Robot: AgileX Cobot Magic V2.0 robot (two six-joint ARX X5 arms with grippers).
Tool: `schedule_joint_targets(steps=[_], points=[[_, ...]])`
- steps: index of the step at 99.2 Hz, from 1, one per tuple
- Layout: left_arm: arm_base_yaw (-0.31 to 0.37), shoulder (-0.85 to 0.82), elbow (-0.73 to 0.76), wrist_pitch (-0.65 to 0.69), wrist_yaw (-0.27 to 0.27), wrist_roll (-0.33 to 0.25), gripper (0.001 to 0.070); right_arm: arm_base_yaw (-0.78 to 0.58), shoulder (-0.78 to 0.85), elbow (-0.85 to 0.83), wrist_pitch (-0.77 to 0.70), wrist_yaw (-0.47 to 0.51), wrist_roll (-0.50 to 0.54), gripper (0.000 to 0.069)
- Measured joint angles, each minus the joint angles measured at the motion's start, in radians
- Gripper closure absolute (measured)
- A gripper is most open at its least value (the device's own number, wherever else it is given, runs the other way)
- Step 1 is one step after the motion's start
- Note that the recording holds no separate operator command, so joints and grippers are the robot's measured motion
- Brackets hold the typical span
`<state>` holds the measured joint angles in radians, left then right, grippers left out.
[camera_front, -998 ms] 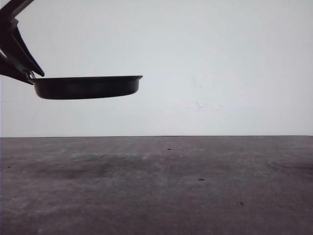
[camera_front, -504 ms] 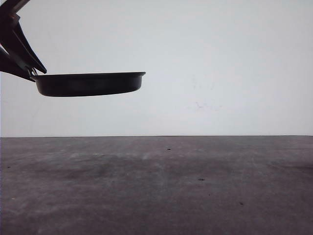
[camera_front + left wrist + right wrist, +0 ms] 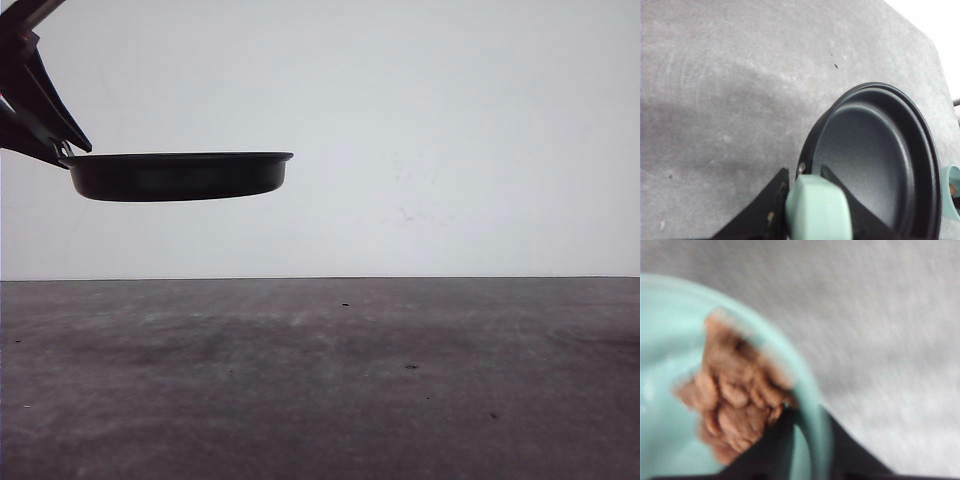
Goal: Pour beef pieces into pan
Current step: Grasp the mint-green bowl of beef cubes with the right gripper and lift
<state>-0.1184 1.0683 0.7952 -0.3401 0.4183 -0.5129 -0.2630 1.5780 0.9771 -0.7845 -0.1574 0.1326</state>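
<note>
Upper left of the front view: pan (image 3: 178, 176) held level above the grey table (image 3: 320, 380), left gripper (image 3: 40, 120) at its handle end. Left wrist view shows what the side-on front view hides: pan interior bare, jaws closed on the mint handle (image 3: 817, 210). Right wrist view, blurred: beef pieces (image 3: 735, 395) heaped in a teal bowl (image 3: 670, 340), right gripper (image 3: 807, 440) clamped across the bowl rim. No legible writing.
</note>
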Motion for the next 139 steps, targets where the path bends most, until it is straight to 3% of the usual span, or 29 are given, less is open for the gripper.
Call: schedule_joint_targets(steps=[30,43,70,85,95,115,139], points=[[-0.004,0.0,0.0,0.0,0.0,0.0,0.0652,0.017,-0.005,0.002,0.05,-0.174,0.026,0.0674],[-0.018,0.0,0.0,0.0,-0.003,-0.001,0.0652,0.064,-0.042,-0.003,0.059,-0.183,0.037,0.0674],[-0.079,0.009,0.0,-0.002,-0.019,-0.033,0.0652,0.225,-0.2,-0.003,0.127,-0.296,0.12,0.0674],[-0.143,0.015,0.0,-0.032,-0.045,-0.058,0.0652,0.367,-0.299,0.011,0.179,-0.309,0.204,0.0674],[-0.188,0.025,0.0,-0.049,-0.076,-0.065,0.0652,0.471,-0.341,0.041,0.222,-0.306,0.257,0.0674],[-0.252,0.049,0.0,-0.055,-0.081,-0.102,0.0652,0.649,-0.362,0.09,0.29,-0.247,0.341,0.0674],[-0.311,0.051,0.0,-0.049,-0.081,-0.136,0.0652,0.853,-0.357,0.09,0.331,0.011,0.363,0.0674]])
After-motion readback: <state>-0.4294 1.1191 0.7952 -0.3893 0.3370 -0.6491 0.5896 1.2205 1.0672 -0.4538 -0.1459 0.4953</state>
